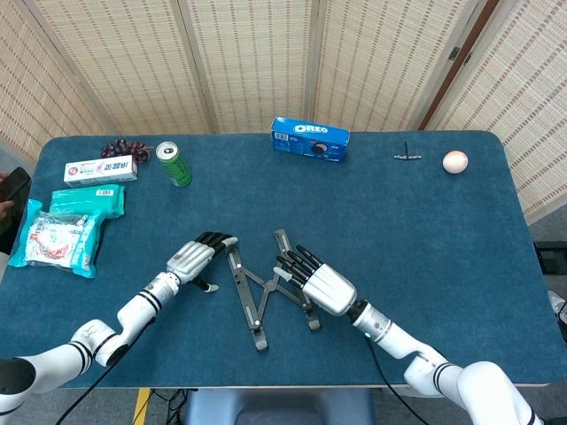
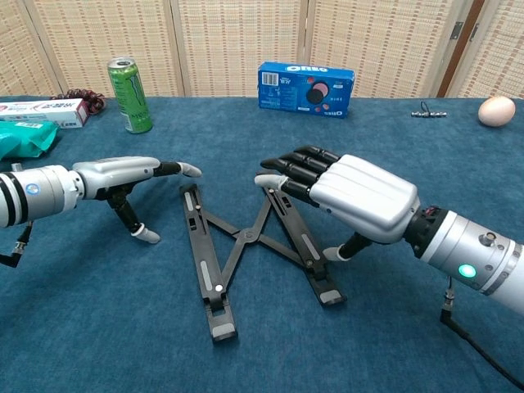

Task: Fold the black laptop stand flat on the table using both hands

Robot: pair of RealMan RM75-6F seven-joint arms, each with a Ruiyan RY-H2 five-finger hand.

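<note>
the black laptop stand [image 2: 246, 246] lies on the blue worktop [image 1: 425, 230], near its front edge and between the two hands. its two long rails form a narrow v joined by crossed links, with the foot tabs at the near ends.

the left hand [image 1: 195, 258] sits just beside the left rail. its fingers [image 2: 168, 169] are extended and held together, pointing toward the far end of that rail, and the thumb tip rests on the worktop. the hand holds nothing; whether the fingertips touch the rail cannot be told.

the right hand [image 2: 348, 195] is over the right rail. its fingers [image 2: 299, 168] are extended, close together and slightly bent, with the tips at the far end of the rail. the thumb reaches down to the worktop just beside the rail's outer side. nothing is clasped in it.

along the far edge of the worktop: an oreo box [image 1: 310, 139] at the centre, a green drink can [image 1: 174, 164] to the left, and grapes [image 1: 124, 147] beside a toothpaste box [image 1: 100, 170]. teal wipe packs [image 1: 87, 200] and a snack packet [image 1: 58, 239] lie at the left edge. an egg [image 1: 454, 161] and a small dark tool [image 1: 407, 156] lie at the far right.
</note>
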